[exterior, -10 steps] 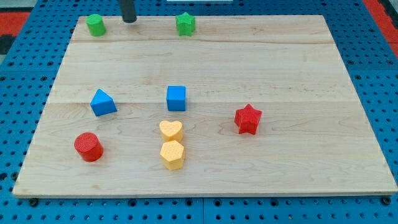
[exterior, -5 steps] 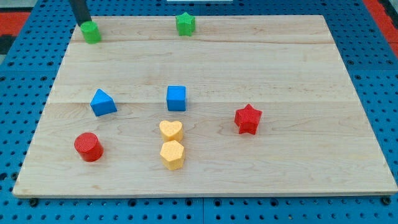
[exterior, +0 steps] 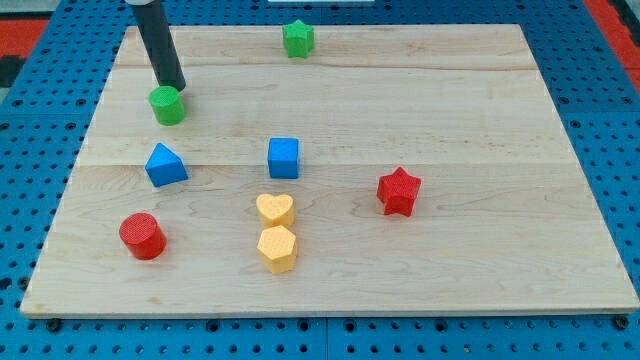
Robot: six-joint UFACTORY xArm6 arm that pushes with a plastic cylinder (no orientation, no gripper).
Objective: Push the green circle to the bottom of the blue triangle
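The green circle (exterior: 168, 104) lies on the wooden board at the view's upper left. My tip (exterior: 174, 87) touches its top edge, with the dark rod rising toward the view's top left. The blue triangle (exterior: 165, 165) sits just below the green circle, a short gap between them. The red circle (exterior: 142, 236) lies below the blue triangle.
A green star (exterior: 298, 38) sits near the board's top edge. A blue cube (exterior: 284, 157) is at the centre, a yellow heart (exterior: 275, 209) and a yellow hexagon (exterior: 277, 249) below it. A red star (exterior: 399, 192) lies to the right.
My tip moved from the board's top edge left to the green circle, then pushed it down the board toward the blue triangle. The other blocks have not moved.
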